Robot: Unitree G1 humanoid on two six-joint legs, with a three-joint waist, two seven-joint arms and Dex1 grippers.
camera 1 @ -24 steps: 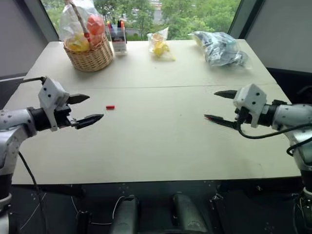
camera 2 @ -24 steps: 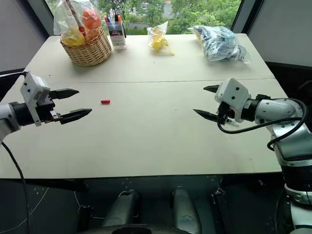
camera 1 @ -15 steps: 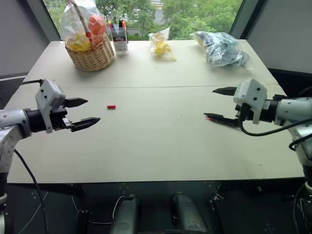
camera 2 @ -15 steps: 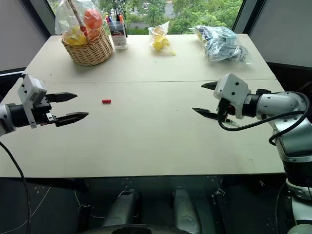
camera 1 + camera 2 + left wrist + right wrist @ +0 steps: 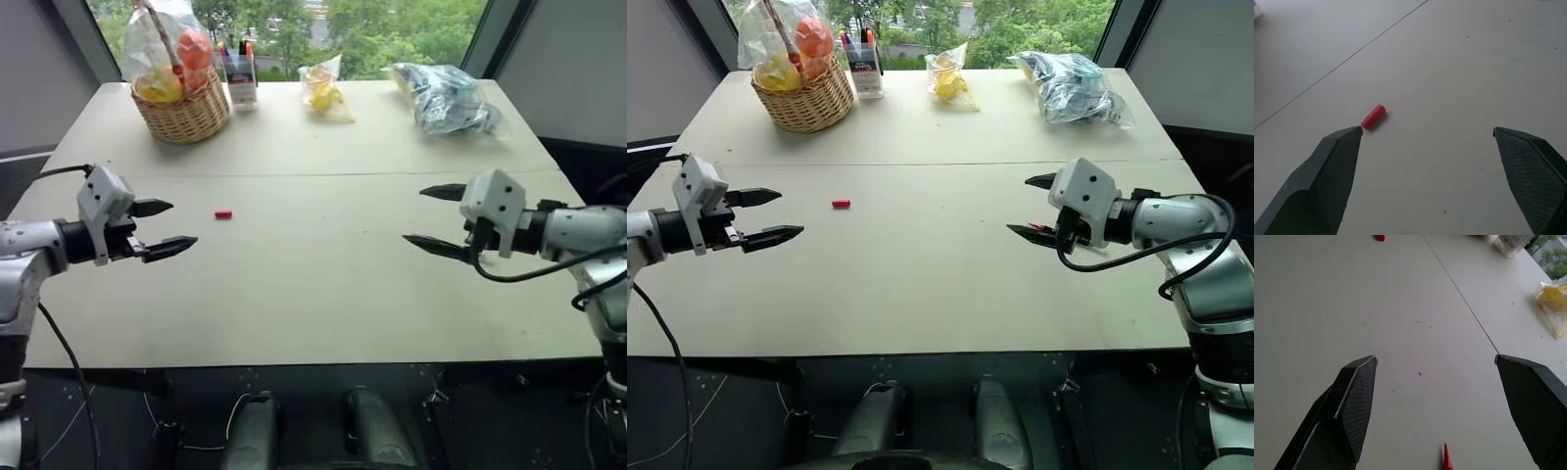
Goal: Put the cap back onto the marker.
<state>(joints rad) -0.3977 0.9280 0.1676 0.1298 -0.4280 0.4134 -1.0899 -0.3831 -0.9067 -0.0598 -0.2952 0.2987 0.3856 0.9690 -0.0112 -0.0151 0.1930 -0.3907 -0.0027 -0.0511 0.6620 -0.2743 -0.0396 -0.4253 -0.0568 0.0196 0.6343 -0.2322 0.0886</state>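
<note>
The cap [image 5: 223,213] is a tiny red cylinder lying on the pale table [image 5: 313,294], left of centre; it also lies just off one fingertip in the left wrist view [image 5: 1374,116]. My left gripper [image 5: 182,223] hovers open and empty a short way to the cap's left. On the right side, my right gripper [image 5: 412,214] hovers open and empty above the table. Of the marker, only the small red tip [image 5: 1446,459] peeks out between the right gripper's fingers [image 5: 1356,401]; its body is hidden under that hand.
Along the far edge stand a wicker basket [image 5: 184,110] with bagged fruit, a holder of pens [image 5: 238,70], a small yellow bag [image 5: 321,90] and a bluish plastic bag [image 5: 441,98]. A seam [image 5: 313,175] runs across the table.
The left gripper has drawn back slightly from the cap. The right gripper has edged a little toward the table's middle. Both stay open, and the cap has not moved.
</note>
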